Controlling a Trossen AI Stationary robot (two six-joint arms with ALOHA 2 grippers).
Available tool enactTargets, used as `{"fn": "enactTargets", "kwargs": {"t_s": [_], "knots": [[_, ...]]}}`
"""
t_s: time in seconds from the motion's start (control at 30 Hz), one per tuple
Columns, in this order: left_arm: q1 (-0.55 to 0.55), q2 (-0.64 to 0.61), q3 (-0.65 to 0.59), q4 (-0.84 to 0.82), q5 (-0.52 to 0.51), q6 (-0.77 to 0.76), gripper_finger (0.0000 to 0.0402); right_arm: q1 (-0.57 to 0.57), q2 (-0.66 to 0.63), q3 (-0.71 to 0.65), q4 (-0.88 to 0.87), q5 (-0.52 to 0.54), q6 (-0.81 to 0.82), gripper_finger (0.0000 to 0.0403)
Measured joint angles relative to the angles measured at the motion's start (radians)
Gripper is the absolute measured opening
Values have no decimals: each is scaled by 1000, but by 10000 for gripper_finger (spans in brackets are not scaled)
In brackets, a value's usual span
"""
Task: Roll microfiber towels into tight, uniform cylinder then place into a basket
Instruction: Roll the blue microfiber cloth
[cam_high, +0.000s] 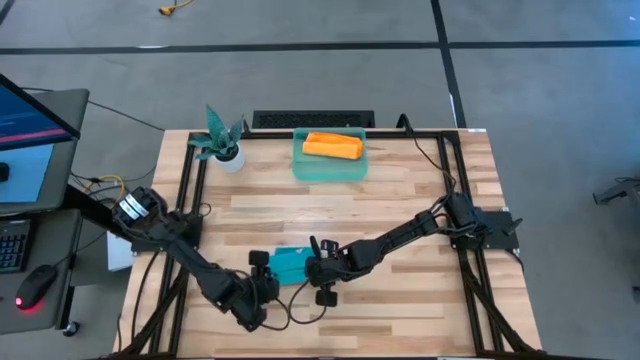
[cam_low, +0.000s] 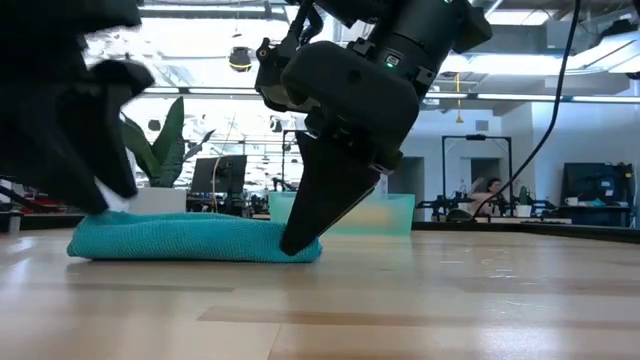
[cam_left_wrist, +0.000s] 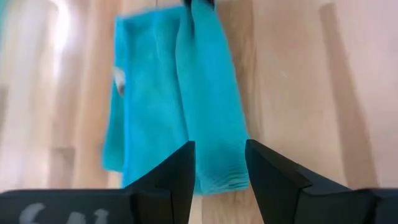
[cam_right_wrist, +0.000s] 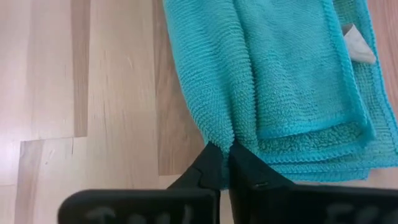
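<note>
The teal towel (cam_high: 287, 265) lies folded flat on the table (cam_high: 400, 200) near the front edge, slightly left of centre. In the low view it shows as a low, long pad (cam_low: 190, 240) with several layers stacked. A white tag (cam_right_wrist: 357, 43) shows at one of its edges.

The right gripper (cam_high: 312, 268) is at the towel's right-hand end. Its fingers (cam_right_wrist: 217, 171) are pressed together and pinch a fold of the teal cloth at the edge; the right wrist view shows the fabric drawn into the tip of the closed jaws. In the low view the same fingers (cam_low: 325, 205) taper down to a point touching the towel's end at table level.

The left gripper (cam_high: 262, 270) is at the towel's left-hand end. Its fingers (cam_left_wrist: 180, 168) stand spread, with the end of the towel (cam_left_wrist: 186, 93) visible in the gap between them. Whether they touch the cloth cannot be told.

The orange towel (cam_high: 332, 146) is rolled into a short cylinder and lies inside the basket (cam_high: 330, 170). The basket stands at the rear edge of the table, near centre. A potted plant (cam_high: 222, 140) stands just left of it, near the rear left corner.
</note>
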Motion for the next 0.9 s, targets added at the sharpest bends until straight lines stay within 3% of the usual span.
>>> {"fn": "enactTargets", "kwargs": {"t_s": [0.27,0.5,0.8,0.9], "knots": [[-88,-1,31,-22,-139,34,135,0,0,0,0,0,0,15],[-124,-1,14,26,-141,-16,135,0,0,0,1,1,0,28],[-134,0,210,-19,-181,288,135,0,0,0,1,1,0,23],[-134,0,259,-72,-211,327,135,0,0,0,1,1,0,27]]}}
